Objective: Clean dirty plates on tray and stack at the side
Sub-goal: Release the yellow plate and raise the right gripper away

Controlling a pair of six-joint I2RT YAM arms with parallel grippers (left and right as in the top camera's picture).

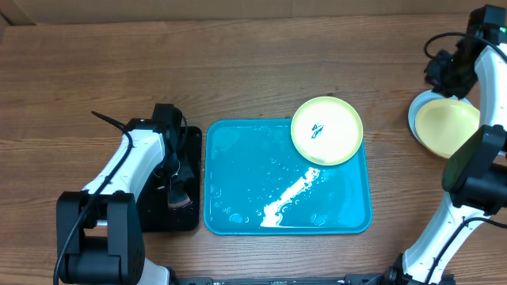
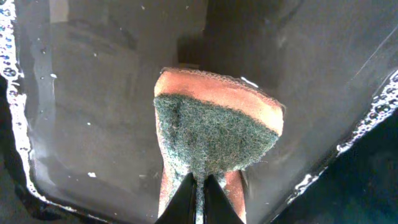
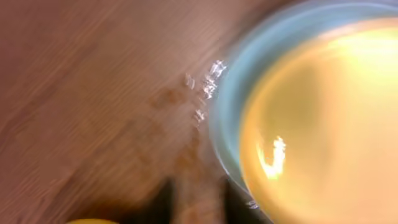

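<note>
A pale yellow-green plate (image 1: 326, 131) with a dark smear at its centre lies on the far right corner of the wet cyan tray (image 1: 245, 190). On the table to the right, another yellow-green plate (image 1: 449, 127) lies on a white-pale blue plate (image 1: 415, 111); both show blurred in the right wrist view, the yellow one (image 3: 323, 124) on the blue one (image 3: 227, 118). My right gripper (image 1: 438, 67) is nearly shut and empty just left of that stack (image 3: 199, 199). My left gripper (image 1: 176, 186) is shut on an orange sponge with a green scouring face (image 2: 211, 130).
A smaller black tray (image 1: 190, 134) stands left of the cyan tray, holding soapy water (image 2: 93, 93); the sponge hangs over it. Bare wooden table lies behind and in front of the trays. Cables run near the right arm at the far right.
</note>
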